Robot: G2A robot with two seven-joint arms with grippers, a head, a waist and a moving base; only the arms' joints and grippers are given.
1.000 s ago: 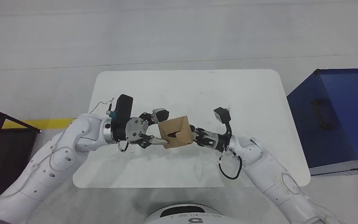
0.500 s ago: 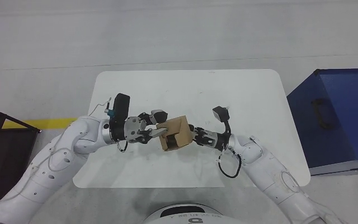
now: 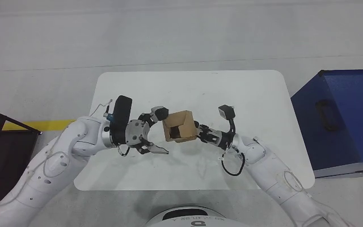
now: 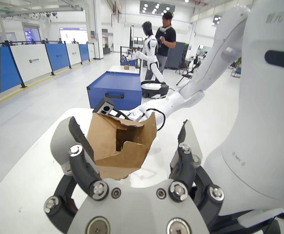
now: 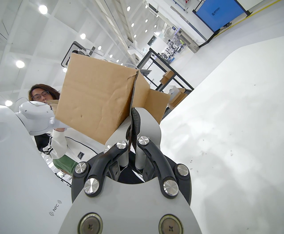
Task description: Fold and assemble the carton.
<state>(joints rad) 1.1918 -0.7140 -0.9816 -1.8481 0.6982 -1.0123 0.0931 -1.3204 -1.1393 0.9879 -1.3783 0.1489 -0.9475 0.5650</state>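
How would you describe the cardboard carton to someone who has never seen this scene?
Find the white rounded table in the top view. Near its middle, between the two arms, the right gripper is shut on the edge of a small brown cardboard carton, facing the open left gripper. It is the only brown thing there, with half-folded flaps around a dark opening.

I am working in a big robot-testing hall, part lab, part factory: pale polished floor (image 3: 170,34) with a yellow line (image 3: 54,123), blue-and-white barriers (image 4: 53,56), another humanoid robot (image 4: 152,47), a blue crate (image 4: 117,84), shelved boxes (image 5: 168,76), and high ceiling lights (image 5: 42,8).
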